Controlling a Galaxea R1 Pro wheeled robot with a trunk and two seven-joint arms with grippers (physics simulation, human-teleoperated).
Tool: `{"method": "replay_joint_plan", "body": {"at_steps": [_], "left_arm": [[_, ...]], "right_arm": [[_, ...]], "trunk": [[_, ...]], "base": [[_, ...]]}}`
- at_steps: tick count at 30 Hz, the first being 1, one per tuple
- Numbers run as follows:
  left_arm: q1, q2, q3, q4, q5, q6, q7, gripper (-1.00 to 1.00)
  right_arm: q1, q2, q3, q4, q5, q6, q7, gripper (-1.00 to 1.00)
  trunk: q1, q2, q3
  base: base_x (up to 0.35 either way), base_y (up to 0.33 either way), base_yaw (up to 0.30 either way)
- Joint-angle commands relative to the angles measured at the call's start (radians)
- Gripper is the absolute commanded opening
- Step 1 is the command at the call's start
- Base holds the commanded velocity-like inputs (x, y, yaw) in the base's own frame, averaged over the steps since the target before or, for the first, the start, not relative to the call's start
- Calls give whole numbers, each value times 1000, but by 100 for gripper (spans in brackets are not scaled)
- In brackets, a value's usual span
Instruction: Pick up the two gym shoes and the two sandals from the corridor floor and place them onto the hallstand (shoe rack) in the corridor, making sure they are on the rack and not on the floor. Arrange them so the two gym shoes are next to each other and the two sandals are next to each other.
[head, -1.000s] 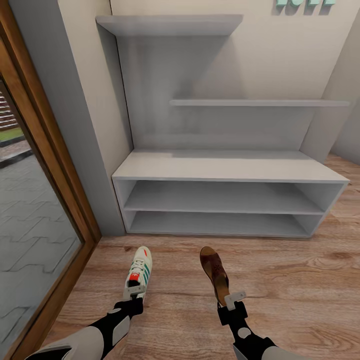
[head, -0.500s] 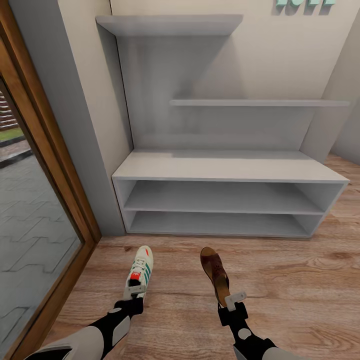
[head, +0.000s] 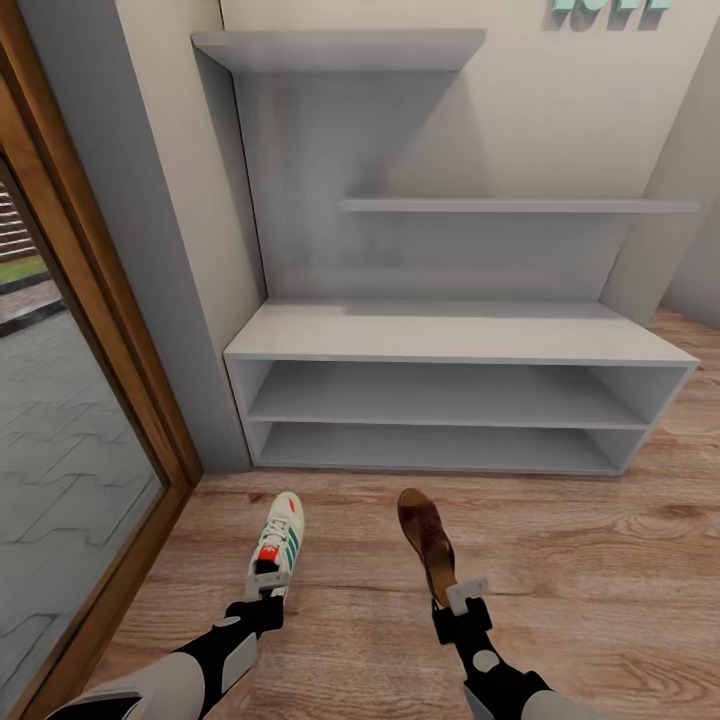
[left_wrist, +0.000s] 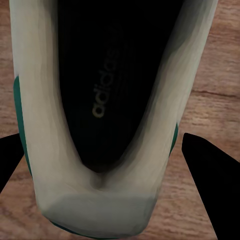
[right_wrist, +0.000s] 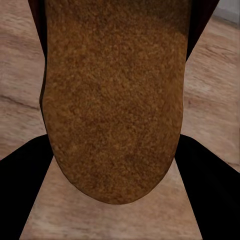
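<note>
A glazed door with a brown wooden frame (head: 110, 330) is seen at the left edge of the head view, with grey paving visible through the glass. Beside it, a grey wall pier (head: 150, 200) is noted. The floor (head: 600, 560) is laid in light brown wood planks with visible grain.

Against the pale wall, the shoe rack (head: 450, 335) is found standing on the floor: a white-grey unit with a low bench top, two long open compartments beneath, and two floating shelves above. No footwear is seen on the bench top or in either compartment. Teal lettering (head: 608, 8) is partly visible on the wall at the top edge.

In front of the rack's left end, a white gym shoe (head: 277, 545) with teal stripes and a red-orange accent has its heel between the open fingers of the left claw (head: 264, 592), toe pointed toward the rack. In the left wrist view the shoe (left_wrist: 100, 100) is seen between the two dark fingers (left_wrist: 207, 165), which flank its heel; the claw is judged not clamped on it.

To the right, a brown sandal (head: 427, 540) is held at its heel end by the right claw (head: 455, 598), toe toward the rack. In the right wrist view the sandal (right_wrist: 115, 100) lies between the dark fingers (right_wrist: 210, 180), gripped.

Whether either item is clear of the floor cannot be told.
</note>
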Motion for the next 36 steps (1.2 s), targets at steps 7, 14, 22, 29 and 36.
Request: {"method": "replay_joint_plan", "body": {"at_steps": [7,14,22,29,36], "left_arm": [[-1,-3,7,0,1,-2,0,-100],[-1,-1,7,0,0,-2,1,-100],[0,-1,7,1,0,-2,1,-100],[0,0,7,2,0,-2,1,-100],[0,0,7,2,0,-2,-1,-100]], "right_arm": [[-1,-11,-4,-27,1,1,-1,-100],[-1,-19,-6,-33,-1,1,14,-100],[-2,-32,-7,-34,-17,3,111,-100],[-2,-68,-8,-40,-69,22,306,-100],[-3,-89,-7,-70,-149,29,372,-100]], "trunk": [[0,0,-1],[0,0,-1],[0,0,-1],[0,0,-1],[0,0,-1]], "base": [[0,0,0],[0,0,0],[0,0,0],[0,0,0],[0,0,0]]}}
